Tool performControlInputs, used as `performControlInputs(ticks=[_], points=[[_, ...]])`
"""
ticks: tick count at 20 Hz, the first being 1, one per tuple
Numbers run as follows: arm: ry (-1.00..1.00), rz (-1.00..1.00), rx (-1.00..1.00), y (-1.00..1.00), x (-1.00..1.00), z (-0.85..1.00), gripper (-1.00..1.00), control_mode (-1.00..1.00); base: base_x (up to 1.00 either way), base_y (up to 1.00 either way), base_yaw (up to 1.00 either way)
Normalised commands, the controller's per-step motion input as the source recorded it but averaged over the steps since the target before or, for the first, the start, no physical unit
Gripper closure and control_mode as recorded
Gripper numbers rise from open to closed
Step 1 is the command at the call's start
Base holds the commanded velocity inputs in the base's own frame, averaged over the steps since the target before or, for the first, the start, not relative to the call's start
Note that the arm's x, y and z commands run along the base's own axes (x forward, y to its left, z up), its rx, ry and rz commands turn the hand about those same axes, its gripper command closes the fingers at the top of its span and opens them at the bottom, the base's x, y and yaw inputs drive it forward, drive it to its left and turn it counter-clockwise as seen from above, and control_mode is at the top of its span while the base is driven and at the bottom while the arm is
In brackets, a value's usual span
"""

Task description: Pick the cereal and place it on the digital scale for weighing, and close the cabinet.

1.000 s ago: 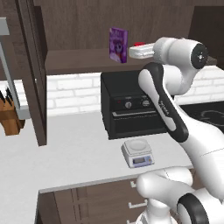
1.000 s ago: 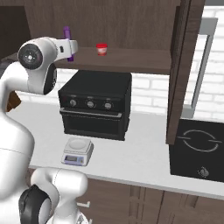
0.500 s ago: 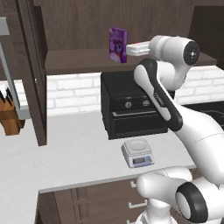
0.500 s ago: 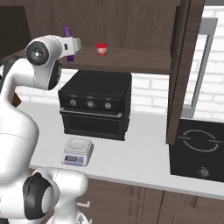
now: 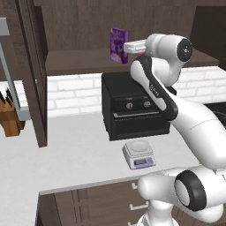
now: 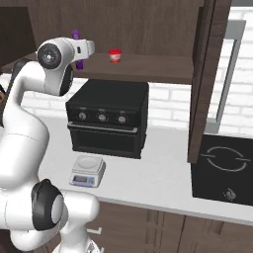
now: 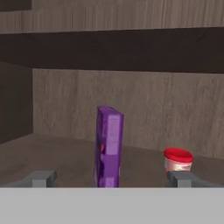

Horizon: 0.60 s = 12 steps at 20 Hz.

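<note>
The purple cereal box [image 7: 108, 146] stands upright on the shelf of the open cabinet [image 5: 79, 62], above the black oven [image 5: 134, 106]. In the hand view it shows its thin edge, right in the middle between the two finger tips. The gripper [image 7: 109, 178] is spread wide and holds nothing. A small red-and-white cup [image 7: 177, 160] sits on the same shelf, a bit to one side of the box and near one finger tip.

What could go wrong: the box is tall and thin, so I think a bump from a finger could tip it over or push it to the back of the shelf. If the hand drifts toward the cup, a finger could knock the cup instead. Closing too soon could pinch only the front edge, and the box might slip out on the way down to the digital scale [image 5: 139, 155], which waits on the counter in front of the oven. The cabinet door [image 5: 35, 70] hangs open, and a wide swing of the arm could hit it.

Compared with a second ago, the hand has moved closer to the box. The box, cup and scale have not moved. The fingers are just as wide apart as before.
</note>
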Motion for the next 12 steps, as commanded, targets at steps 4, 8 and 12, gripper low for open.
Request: performControlInputs(ticks=[4,8,12], points=[[0.0,0.0,0.0,0.07,0.36,0.0,-1.0,-1.0,0.0,0.0,0.0],[0.02,0.0,0.0,0.01,0.36,0.0,-1.0,-1.0,0.0,0.0,0.0],[0.05,0.0,0.0,0.03,0.31,0.0,-1.0,-1.0,0.0,0.0,0.0]])
